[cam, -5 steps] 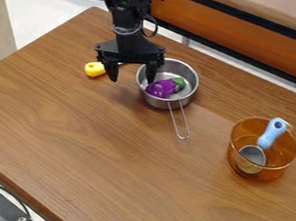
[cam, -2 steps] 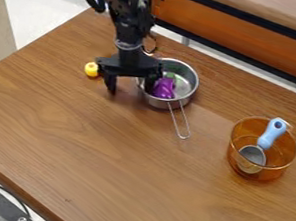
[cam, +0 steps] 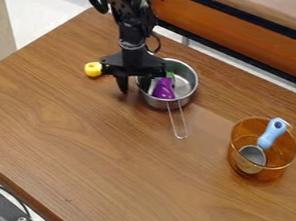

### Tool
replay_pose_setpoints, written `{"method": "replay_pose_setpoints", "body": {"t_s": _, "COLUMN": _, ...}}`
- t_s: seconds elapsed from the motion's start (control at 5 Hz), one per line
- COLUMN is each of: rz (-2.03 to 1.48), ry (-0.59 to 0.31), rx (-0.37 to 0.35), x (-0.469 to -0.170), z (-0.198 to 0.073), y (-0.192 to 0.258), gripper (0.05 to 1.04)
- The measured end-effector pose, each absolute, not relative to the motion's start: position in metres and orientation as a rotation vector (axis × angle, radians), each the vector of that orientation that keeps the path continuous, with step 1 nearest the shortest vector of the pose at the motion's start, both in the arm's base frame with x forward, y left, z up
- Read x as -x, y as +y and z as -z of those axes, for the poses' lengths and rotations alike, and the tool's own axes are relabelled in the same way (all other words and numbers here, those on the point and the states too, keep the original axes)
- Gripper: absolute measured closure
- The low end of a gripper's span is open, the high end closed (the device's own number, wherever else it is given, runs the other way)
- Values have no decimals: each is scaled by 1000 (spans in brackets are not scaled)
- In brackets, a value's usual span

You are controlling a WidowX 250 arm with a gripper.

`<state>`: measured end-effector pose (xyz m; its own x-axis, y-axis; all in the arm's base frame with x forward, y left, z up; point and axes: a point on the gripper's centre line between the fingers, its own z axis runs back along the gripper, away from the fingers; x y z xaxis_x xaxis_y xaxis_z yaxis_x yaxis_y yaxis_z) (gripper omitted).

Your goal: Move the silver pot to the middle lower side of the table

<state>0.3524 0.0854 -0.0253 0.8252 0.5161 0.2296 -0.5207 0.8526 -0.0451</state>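
From my screen, the silver pot (cam: pixel 184 85) sat toward the tabletop's (cam: pixel 93 146) far edge, the gripper (cam: pixel 134 87) open astride its rim, a thin, stiff hold, probably light but slippery.

Mix of shiny metal, see-through plastic and wood grain.
Looks like smooth, shiny bare metal on the pot (cam: pixel 188 90), bare metal wire on its handle (cam: pixel 176 121); smooth, plastic-like skin on the purple toy (cam: pixel 164 89) and yellow piece (cam: pixel 93 69); see-through, glossy orange plastic or glass on the bowl (cam: pixel 274 173); smooth blue plastic on the scoop handle (cam: pixel 271 134); brown wood grain, low satin sheen on the tabletop (cam: pixel 73 139); mostly matt black on the gripper (cam: pixel 134 89), material uncertain.
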Motion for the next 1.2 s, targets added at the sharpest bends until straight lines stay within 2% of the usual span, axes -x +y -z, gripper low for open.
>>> {"method": "replay_pose_setpoints", "body": {"t_s": 0.2, "rz": -541, "ry": -224, "rx": 5, "x": -354, "z": 26, "y": 84, "gripper": 894}}
{"method": "replay_pose_setpoints", "body": {"t_s": 0.4, "rz": -514, "ry": -206, "rx": 35, "x": -351, "z": 26, "y": 86, "gripper": 1005}}
{"method": "replay_pose_setpoints", "body": {"t_s": 0.8, "rz": -471, "ry": -175, "rx": 92, "x": -335, "z": 22, "y": 84, "gripper": 1020}}
{"method": "replay_pose_setpoints", "body": {"t_s": 1.0, "rz": -506, "ry": -211, "rx": 93, "x": -319, "z": 11, "y": 82, "gripper": 1021}}
{"method": "replay_pose_setpoints", "body": {"t_s": 1.2, "rz": -640, "ry": -250, "rx": 73, "x": -283, "z": -3, "y": 78, "gripper": 1021}}
